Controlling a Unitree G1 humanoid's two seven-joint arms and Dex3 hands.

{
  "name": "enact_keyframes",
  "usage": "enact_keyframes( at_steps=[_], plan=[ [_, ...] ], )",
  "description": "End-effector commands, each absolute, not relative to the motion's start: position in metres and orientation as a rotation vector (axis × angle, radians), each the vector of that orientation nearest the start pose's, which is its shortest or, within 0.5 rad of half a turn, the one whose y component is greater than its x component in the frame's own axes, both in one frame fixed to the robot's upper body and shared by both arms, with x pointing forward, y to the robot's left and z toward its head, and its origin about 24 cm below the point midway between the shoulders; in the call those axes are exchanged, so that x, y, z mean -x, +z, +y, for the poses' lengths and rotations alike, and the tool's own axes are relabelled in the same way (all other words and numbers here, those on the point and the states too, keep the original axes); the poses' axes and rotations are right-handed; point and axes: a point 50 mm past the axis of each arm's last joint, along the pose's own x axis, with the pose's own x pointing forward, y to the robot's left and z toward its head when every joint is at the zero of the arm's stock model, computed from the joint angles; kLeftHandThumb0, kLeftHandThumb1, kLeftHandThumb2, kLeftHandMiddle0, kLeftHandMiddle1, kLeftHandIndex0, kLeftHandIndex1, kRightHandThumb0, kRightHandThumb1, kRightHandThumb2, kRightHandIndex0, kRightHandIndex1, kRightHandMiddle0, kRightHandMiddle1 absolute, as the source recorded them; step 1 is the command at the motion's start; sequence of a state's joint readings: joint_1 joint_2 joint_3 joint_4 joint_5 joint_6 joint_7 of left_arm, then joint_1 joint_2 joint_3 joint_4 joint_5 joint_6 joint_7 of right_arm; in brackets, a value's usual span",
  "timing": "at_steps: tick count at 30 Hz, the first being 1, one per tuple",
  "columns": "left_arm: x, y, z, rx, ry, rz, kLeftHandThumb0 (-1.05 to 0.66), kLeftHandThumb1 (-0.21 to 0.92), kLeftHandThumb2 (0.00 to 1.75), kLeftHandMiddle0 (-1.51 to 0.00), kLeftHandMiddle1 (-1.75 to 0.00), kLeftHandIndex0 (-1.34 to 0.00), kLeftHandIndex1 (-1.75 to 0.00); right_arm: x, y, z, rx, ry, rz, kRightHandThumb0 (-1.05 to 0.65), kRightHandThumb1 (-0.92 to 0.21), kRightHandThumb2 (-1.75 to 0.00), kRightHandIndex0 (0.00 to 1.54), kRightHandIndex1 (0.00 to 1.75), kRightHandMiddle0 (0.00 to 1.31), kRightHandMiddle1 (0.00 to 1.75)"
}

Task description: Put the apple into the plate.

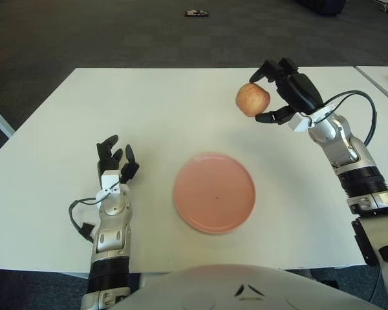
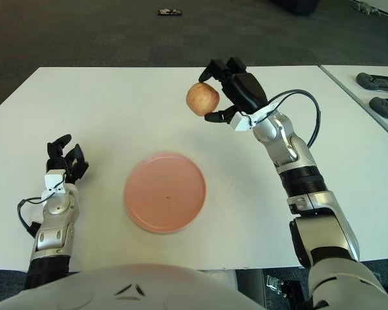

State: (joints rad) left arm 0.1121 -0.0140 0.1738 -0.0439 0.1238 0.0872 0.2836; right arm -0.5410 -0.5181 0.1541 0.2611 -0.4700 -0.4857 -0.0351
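One apple [image 1: 253, 99] is in your right hand [image 1: 286, 90], pinched between the dark fingers [image 1: 266, 117] and held in the air above the white surface [image 1: 181, 110], clear of it. It shows beyond the plate [image 1: 215, 192] and toward the right, well apart from the plate's rim. The pink plate lies flat on the surface in front of you and holds nothing. The side of the apple facing the palm is hidden, so you cannot see how far the fingers wrap around it. Your left hand [image 1: 113, 161] shows to the left of the plate, fingers loosely spread and holding nothing; whether it touches the surface is hard to tell. Dark objects [image 2: 377, 92] sit on a second surface at the far right, partly cut off.
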Motion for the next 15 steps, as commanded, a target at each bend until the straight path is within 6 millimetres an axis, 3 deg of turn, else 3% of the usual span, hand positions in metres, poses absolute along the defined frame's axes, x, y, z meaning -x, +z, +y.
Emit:
enact_keyframes(
  at_steps=[1,15],
  plan=[
    [-0.224,0.023,0.212,-0.146,0.485,0.136,-0.70,0.92,0.77,-0.34,-0.37,0.00,-1.01,-0.319,0.183,-0.159,0.901,0.221,-0.775,-0.48,-0.34,-1.29,1.18,1.75,0.60,1.75],
    [-0.225,0.024,0.211,-0.144,0.481,0.137,-0.70,0.92,0.78,-0.34,-0.37,0.00,-1.01,-0.301,0.181,-0.141,0.756,0.352,-0.816,-0.47,-0.34,-1.28,1.23,1.75,0.60,1.75]
  ],
)
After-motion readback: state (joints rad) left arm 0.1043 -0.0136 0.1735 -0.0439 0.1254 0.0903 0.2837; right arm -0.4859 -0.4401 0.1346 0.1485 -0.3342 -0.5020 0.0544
